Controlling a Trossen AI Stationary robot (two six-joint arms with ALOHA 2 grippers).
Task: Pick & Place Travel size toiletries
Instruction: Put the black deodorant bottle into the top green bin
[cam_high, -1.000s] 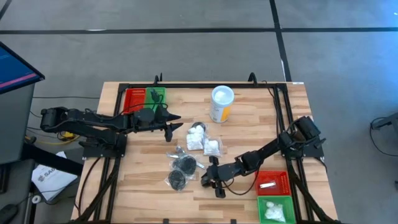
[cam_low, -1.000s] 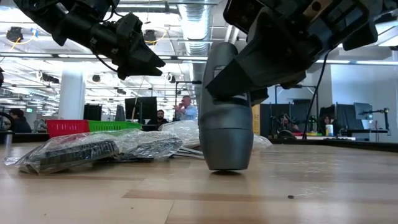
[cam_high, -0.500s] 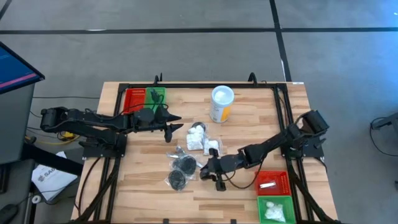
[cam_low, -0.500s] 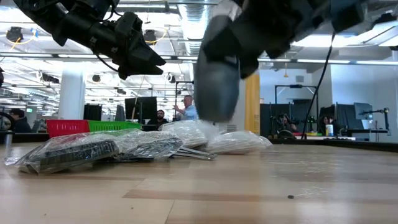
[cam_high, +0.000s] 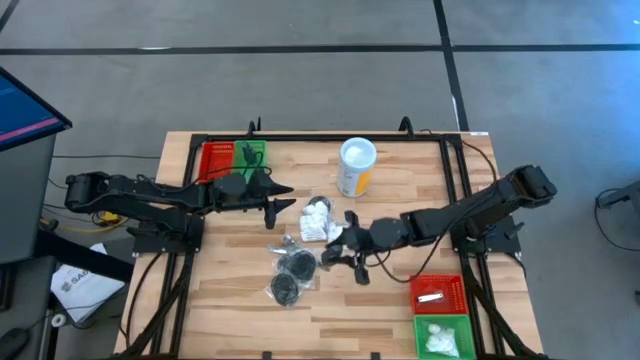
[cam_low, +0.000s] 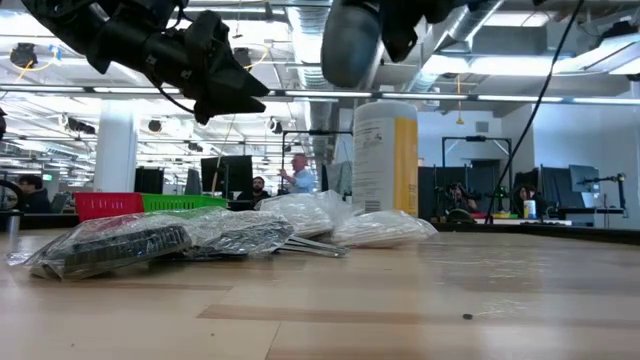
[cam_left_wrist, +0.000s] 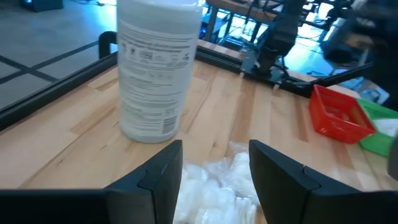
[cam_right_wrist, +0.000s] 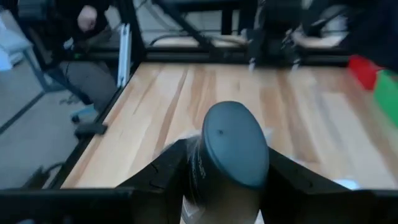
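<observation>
Right gripper (cam_right_wrist: 214, 168): clamped on the small dark bottle (cam_right_wrist: 227, 149), lifted above mid-bench (cam_high: 400, 290).
Bottle: rigid, smooth, likely light; grip across its body.
Left gripper (cam_left_wrist: 214, 171): open, empty, hovering near white packets (cam_high: 318, 218).

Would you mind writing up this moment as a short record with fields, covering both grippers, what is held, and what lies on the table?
right gripper: over the table's middle, raised, shut on the small dark bottle
left gripper: open, empty, hovering near the back left bins
toiletry pile: white packets and dark wrapped pucks at the table's centre
yellow canister: upright, behind the pile
front right bins: red bin holds a small item; green bin holds white packets
back left bins: red and green side by side
</observation>
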